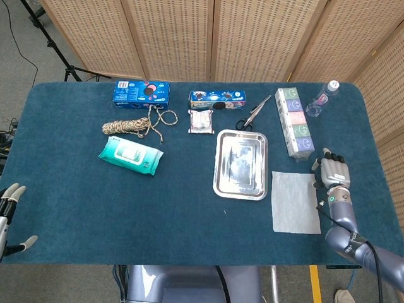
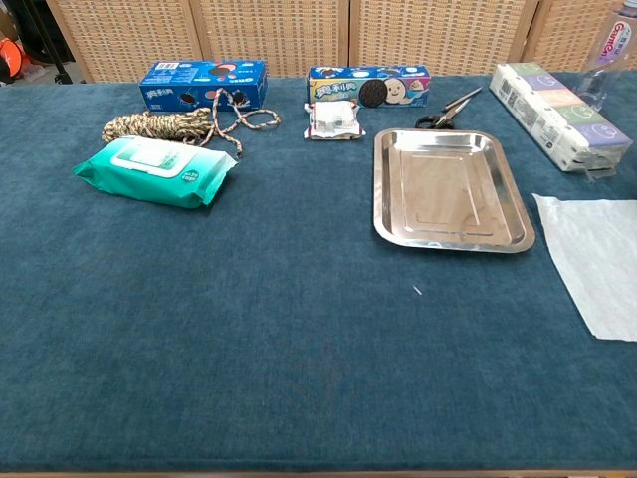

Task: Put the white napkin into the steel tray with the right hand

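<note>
Currently R hand (image 1: 332,173) fingers apart, empty, low over cloth | white napkin (image 1: 295,202) flat just beside it, inboard, not touched | steel tray (image 1: 221,165) beyond napkin, empty, w/ small gap | tissue pack (image 1: 294,120) just ahead of hand | L hand (image 1: 7,218) far across at table edge, fingers apart, empty

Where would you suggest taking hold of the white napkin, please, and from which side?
Probably at its right edge, nearest the right robot hand. The napkin lies flat on the blue cloth, so there is no raised part to grasp; a pinch from above at that edge or its far right corner seems best. The steel tray sits just to its left, so the carry is short.
</note>
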Controlling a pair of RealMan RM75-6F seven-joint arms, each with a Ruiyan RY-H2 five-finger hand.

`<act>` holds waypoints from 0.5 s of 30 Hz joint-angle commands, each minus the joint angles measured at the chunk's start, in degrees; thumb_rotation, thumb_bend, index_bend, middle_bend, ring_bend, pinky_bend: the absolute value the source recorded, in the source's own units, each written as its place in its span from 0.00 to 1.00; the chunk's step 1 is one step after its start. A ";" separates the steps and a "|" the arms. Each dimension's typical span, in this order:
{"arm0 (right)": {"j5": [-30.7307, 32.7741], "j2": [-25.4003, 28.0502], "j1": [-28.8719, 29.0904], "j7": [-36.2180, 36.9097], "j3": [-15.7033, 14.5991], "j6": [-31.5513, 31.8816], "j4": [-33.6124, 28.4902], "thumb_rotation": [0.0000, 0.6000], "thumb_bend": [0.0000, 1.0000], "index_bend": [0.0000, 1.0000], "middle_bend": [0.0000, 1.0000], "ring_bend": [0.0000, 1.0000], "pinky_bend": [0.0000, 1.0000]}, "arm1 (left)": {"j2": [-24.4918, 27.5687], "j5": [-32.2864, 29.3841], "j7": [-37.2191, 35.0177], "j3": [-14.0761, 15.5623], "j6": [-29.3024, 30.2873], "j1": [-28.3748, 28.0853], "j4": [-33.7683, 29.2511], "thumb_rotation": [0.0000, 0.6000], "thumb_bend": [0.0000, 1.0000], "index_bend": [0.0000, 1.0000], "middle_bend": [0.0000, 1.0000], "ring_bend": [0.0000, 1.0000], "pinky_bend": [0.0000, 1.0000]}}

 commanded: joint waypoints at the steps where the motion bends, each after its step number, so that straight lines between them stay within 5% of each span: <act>1: 0.11 -0.41 0.16 -0.45 -0.40 0.10 0.65 1.00 0.41 0.38 0.00 0.00 0.00 | 0.01 -0.10 -0.03 -0.02 -0.08 -0.04 -0.03 1.00 0.00 0.00 0.00 0.00 0.00; 15: -0.51 -2.31 -0.18 0.38 -1.03 -1.53 4.16 1.00 0.41 0.38 0.00 0.00 0.00 | -0.34 -0.53 0.76 -0.10 -0.40 -0.27 -0.05 1.00 0.00 0.00 0.00 0.00 0.00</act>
